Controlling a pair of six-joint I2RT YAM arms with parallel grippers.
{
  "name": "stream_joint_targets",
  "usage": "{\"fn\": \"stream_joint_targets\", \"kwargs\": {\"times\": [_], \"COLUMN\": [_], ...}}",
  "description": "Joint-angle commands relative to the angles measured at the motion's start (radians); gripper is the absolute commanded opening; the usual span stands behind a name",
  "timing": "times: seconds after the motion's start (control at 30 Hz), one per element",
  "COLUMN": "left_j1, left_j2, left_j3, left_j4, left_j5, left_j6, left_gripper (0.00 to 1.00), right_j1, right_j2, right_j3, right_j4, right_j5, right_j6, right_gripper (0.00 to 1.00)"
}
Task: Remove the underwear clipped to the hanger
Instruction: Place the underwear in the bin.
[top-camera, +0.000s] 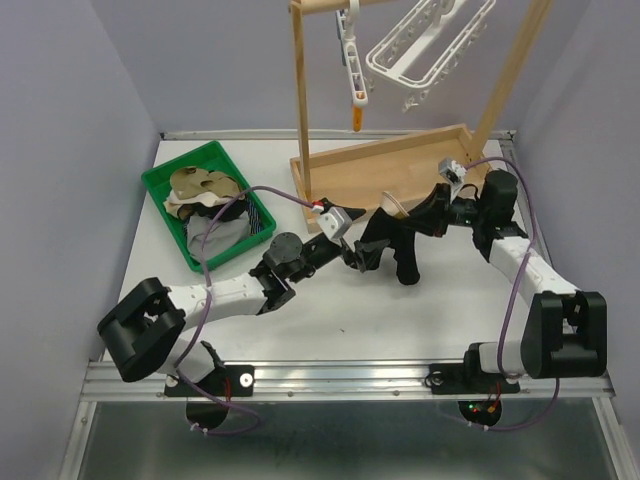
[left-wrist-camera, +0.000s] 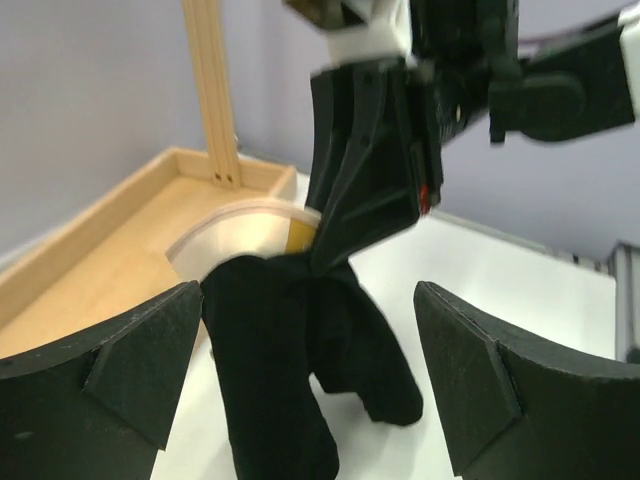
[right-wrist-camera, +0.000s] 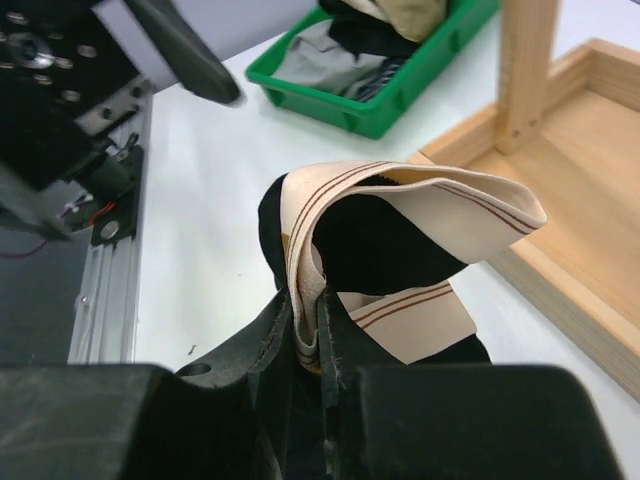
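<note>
The right gripper (right-wrist-camera: 308, 345) is pinched tight on the black underwear (right-wrist-camera: 385, 240). Its two fingers are closed on a fold of the cream, brown-striped waistband (right-wrist-camera: 470, 205), which loops up and away from the fingertips. The black cloth hangs below the grip and its lower end reaches the white table (top-camera: 330, 320).

The left gripper (top-camera: 352, 256) faces it from the other side with its jaws spread as wide as they go. It holds nothing, and whether it touches the cloth cannot be told.

The left wrist view shows that gripper's fingers (left-wrist-camera: 130, 350) standing either side of the hanging cloth, with the right gripper above. The right wrist view best shows the pinch on the band.

Only the top view shows the wider layout. Just behind both grippers stands the wooden frame (top-camera: 300, 110) on its tray base. The white clip hanger (top-camera: 425, 45) hangs high above them, with no cloth visible on it. Well off beyond the left gripper, a green bin (top-camera: 160, 185) holds the other garments (top-camera: 200, 190) in tan, grey and dark cloth.
</note>
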Motion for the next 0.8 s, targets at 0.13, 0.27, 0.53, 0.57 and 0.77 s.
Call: {"fn": "stream_joint_targets", "kwargs": {"times": [0.13,0.27,0.53,0.57,0.77], "left_j1": [0.051,0.052,0.052,0.051,0.051], "left_j2": [-0.173,-0.173,-0.091,-0.085,-0.100], "left_j3": [-0.172,-0.241,-0.278,-0.280,-0.304], "left_j4": [0.067,0.179,0.220,0.219,0.146], "left_j5": [0.159,0.206,0.295,0.302,0.240], "left_j6": [-0.231,-0.359,-0.362,-0.360,-0.310], "left_gripper": [0.99,0.99,0.95,0.92,0.76], "right_j1": [0.096,0.167,0.264,0.264,0.264], "right_j2": [-0.110,-0.112,-0.097,-0.095,-0.093], "right_j3": [-0.086,-0.094,-0.070,-0.066,-0.056], "right_j4": [0.020,0.017,0.018,0.020,0.017], "right_j5": [-0.093,-0.087,-0.058,-0.058,-0.064], "right_j6": [-0.028,-0.020,-0.016,-0.016,0.029], "right_gripper": [0.17,0.17,0.17,0.17,0.17]}}
